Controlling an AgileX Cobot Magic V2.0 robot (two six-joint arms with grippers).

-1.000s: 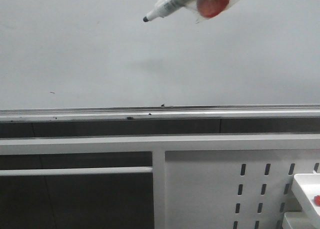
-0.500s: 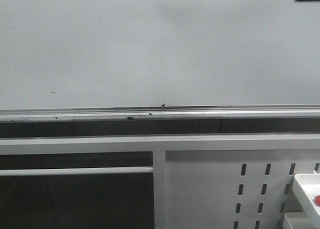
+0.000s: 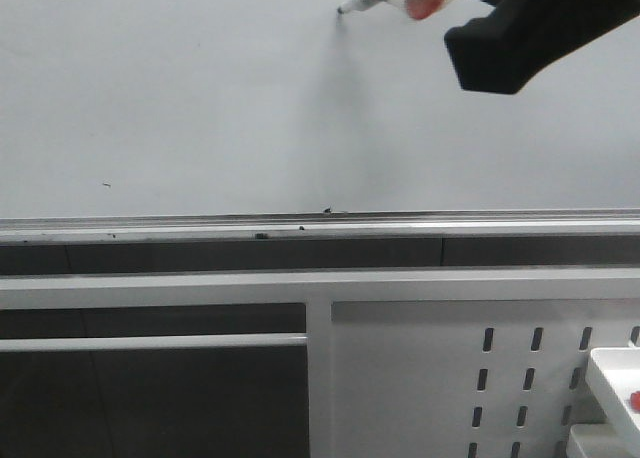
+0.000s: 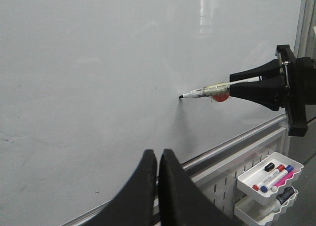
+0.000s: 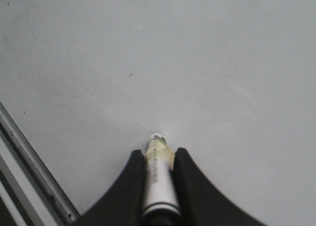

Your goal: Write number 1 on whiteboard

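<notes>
- Clamped between the black fingers of the right gripper [image 5: 159, 159]: a slim white marker with a black tip [image 4: 205, 92], held level and nose-first so the tip can meet the surface squarely.
- Tip pressed at, or just shy of, the large pale grey-white glossy whiteboard [image 3: 180, 98], high on the panel and well above the silver metal rail [image 3: 200, 226], likely leaving room for a downward stroke.
- No number 1 yet; only tiny specks on the board.
- Left gripper [image 4: 158, 159] pinched together on nothing, parked clear of the writing area.
</notes>
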